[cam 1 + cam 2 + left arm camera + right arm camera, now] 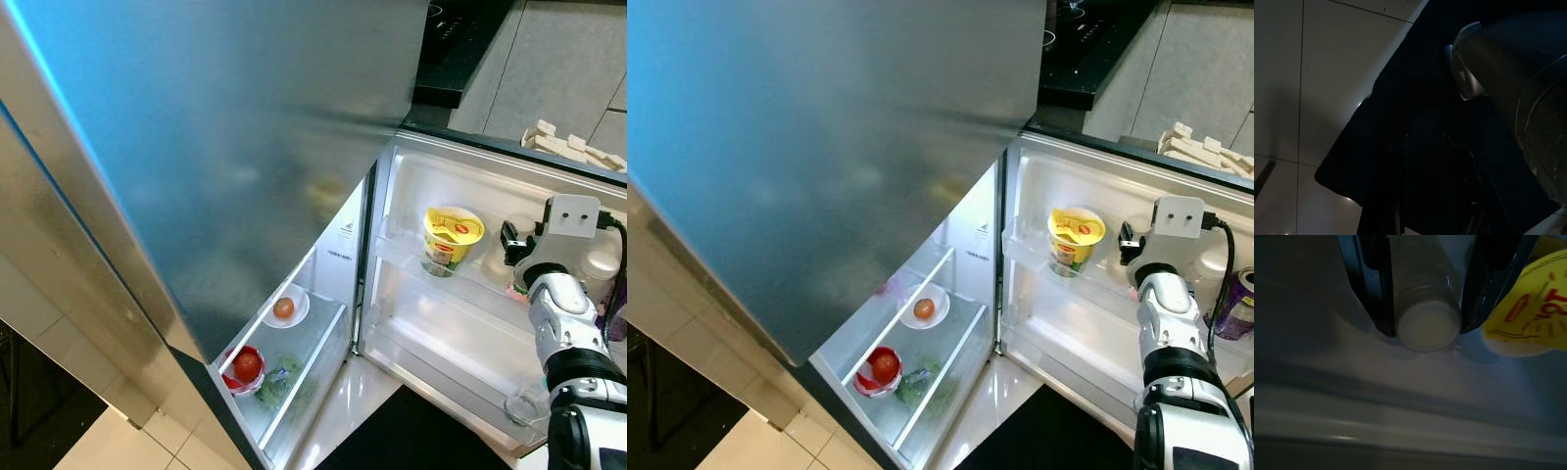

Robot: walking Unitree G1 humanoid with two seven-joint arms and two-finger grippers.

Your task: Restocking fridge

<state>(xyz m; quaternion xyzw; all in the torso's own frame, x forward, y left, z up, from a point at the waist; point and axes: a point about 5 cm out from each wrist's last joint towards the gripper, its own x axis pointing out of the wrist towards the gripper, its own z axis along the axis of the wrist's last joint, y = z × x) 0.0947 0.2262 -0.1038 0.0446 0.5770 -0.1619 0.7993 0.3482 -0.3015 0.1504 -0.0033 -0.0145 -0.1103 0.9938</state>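
- Our right gripper [1425,293] is clamped on a pale bottle [1425,308], one black finger [1374,284] pressed on each side of it, the white cap pointing up.
- Seen from our head, the right arm [568,333] reaches into the open fridge door [460,323], wrist level with the upper door shelf [1058,279].
- On that shelf a yellow cup [452,240] with red print stands upright, just beside the bottle we hold; from the wrist it shows as a yellow lid [1528,313] next to one finger.
- Past our wrist a purple can [1239,304] stands on the same shelf.
- Inside the fridge body, a white plate with a tomato [284,308] rests on the glass shelf; nearer us sits a red bowl with another tomato [246,367], with greens [279,382] just beside it.
- Our left gripper [1425,186] hangs in shadow over a dark mat [1415,98] and pale floor tiles [1317,73]; we cannot tell how its fingers stand.
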